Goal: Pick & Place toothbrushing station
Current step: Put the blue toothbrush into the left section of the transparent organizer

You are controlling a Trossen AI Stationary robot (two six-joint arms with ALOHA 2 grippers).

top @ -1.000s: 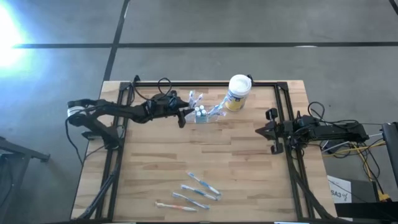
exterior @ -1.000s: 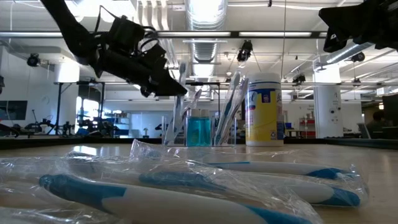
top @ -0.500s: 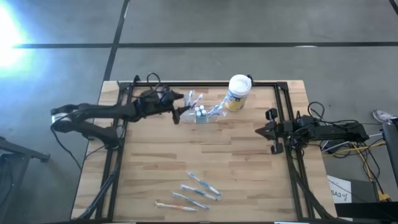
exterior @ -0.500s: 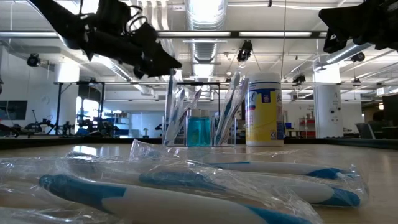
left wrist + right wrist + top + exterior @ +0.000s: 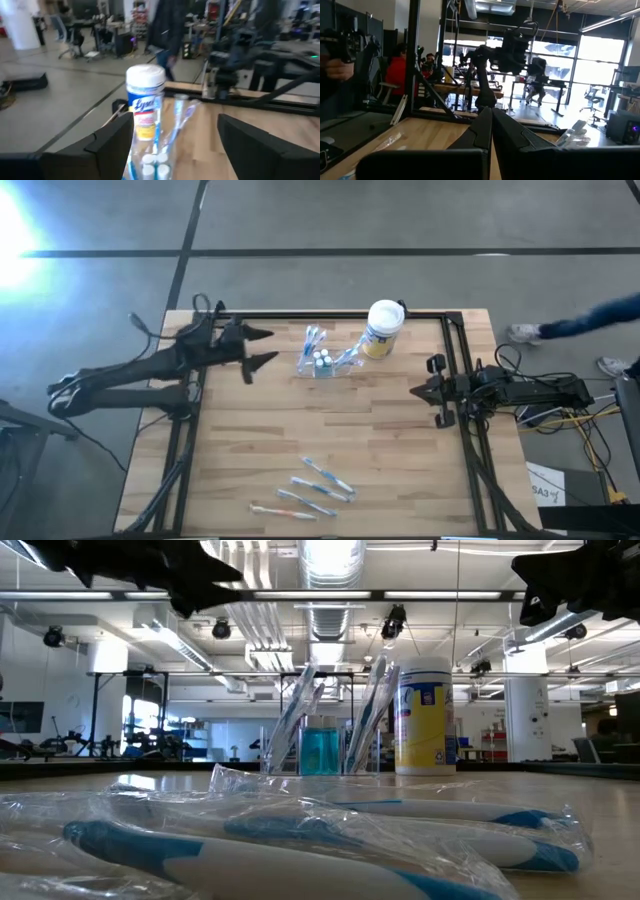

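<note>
Clear plastic, low and rectangular, the toothbrushing station (image 5: 323,363) stands on the wooden worktop (image 5: 400,450) just beside the white cylindrical canister with a yellow label (image 5: 383,328). The left claw (image 5: 262,346) hangs released, apart from it. The right claw (image 5: 418,390) waits clenched at the worktop's right edge.

The toothbrushing station (image 5: 150,162) is cut off by the bottom edge of the left wrist view, so its base is not seen; the whole of that view is blurred, and the label of the white canister (image 5: 145,102) is only partly legible; in the low view the left gripper (image 5: 205,575) is cropped by the top edge at upper left; a person (image 5: 585,325) at the right edge of the high view is smeared and cut off; the wrapped toothbrushes (image 5: 310,488) at lower centre are too small for detail.
</note>
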